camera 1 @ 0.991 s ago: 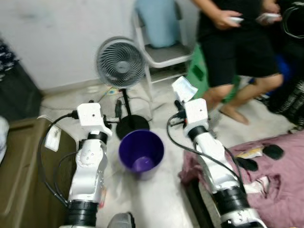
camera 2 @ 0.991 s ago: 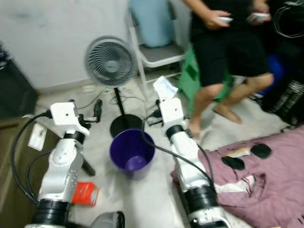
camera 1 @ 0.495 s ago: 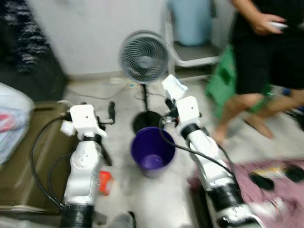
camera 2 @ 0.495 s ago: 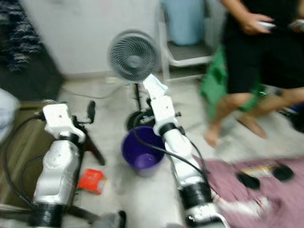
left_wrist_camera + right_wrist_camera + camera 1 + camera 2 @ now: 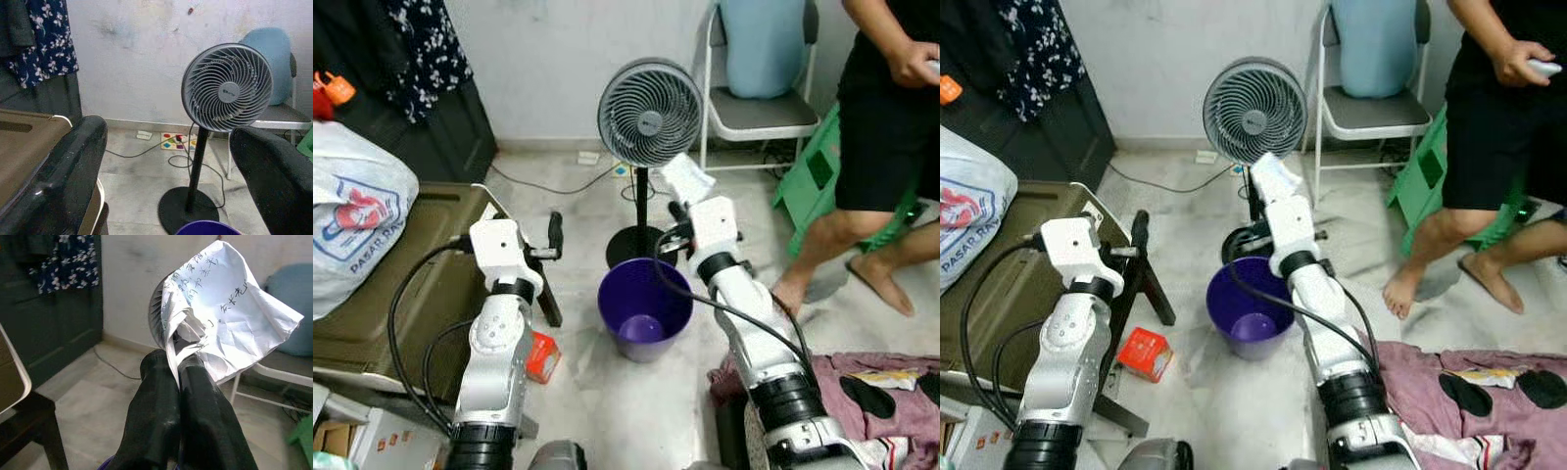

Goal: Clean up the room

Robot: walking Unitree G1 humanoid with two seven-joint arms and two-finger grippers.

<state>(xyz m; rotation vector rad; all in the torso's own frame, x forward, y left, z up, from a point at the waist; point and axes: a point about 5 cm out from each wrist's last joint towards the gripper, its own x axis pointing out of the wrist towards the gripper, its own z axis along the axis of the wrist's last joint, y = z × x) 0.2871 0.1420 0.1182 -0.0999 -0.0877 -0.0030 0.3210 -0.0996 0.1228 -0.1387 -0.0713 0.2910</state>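
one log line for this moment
right end effector: shut on crumpled paper, above purple bin | left end effector: open, empty | red box: on floor

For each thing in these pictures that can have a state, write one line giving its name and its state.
Right gripper: shut on crumpled paper.
Left gripper: open, holding nothing.
Purple bin: upright, open-topped.
Standing fan: upright.
Folding chair: unfolded, blue bundle on seat.

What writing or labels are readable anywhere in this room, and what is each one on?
"PASAR RA...", cut off at the fold: white plastic bag on the brown table.
Handwritten characters, illegible: crumpled paper pinched in the right end effector.
Badge, too small to read: fan hub.
Print, too small to read: red box on the floor.
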